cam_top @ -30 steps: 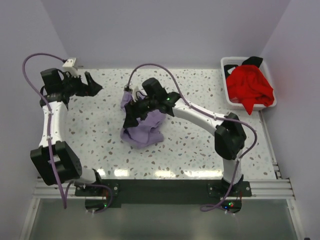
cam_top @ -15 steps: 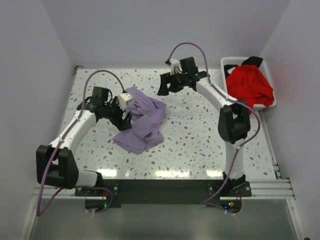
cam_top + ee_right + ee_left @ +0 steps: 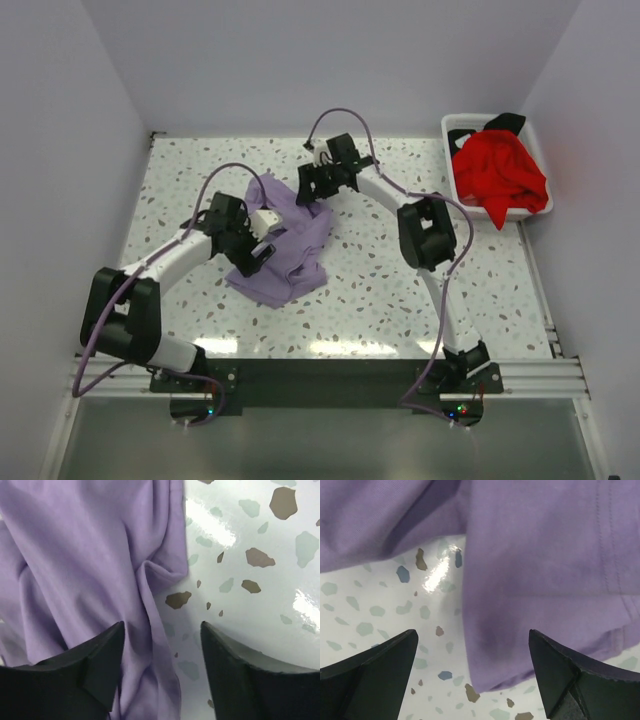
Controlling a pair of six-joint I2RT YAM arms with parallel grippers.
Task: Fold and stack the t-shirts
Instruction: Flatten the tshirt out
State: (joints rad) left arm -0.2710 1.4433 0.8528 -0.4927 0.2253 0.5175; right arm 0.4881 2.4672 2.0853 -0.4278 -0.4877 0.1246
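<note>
1. The left gripper has its jaws apart and holds nothing. It hangs low over the left-hand edge of the lavender t-shirt, and in its wrist view a hemmed edge lies between the fingers.
2. That shirt lies crumpled on the bench, left of the middle between the left and right edges and a little toward the far edge. It is bunched in overlapping folds, not spread flat.
3. The right gripper also stands open and empty, at the shirt's far edge. A ridge of cloth runs up between its fingers, with bare terrazzo just beside it.
4. The step in hand looks like spreading the shirt before any fold. Each gripper should close on 1 layer at an outer edge, not on a bundle of folds.
5. Pick points well apart on the same hem or on the shoulders. Then draw them away from each other so the cloth goes taut and flat.
6. Lower until the fingers nearly touch the bench. A shallow pinch will likely slip off such soft cloth.
7. The red t-shirt and the black t-shirt wait in the white basket at the far right corner. Leave room near the middle for the stack.
</note>
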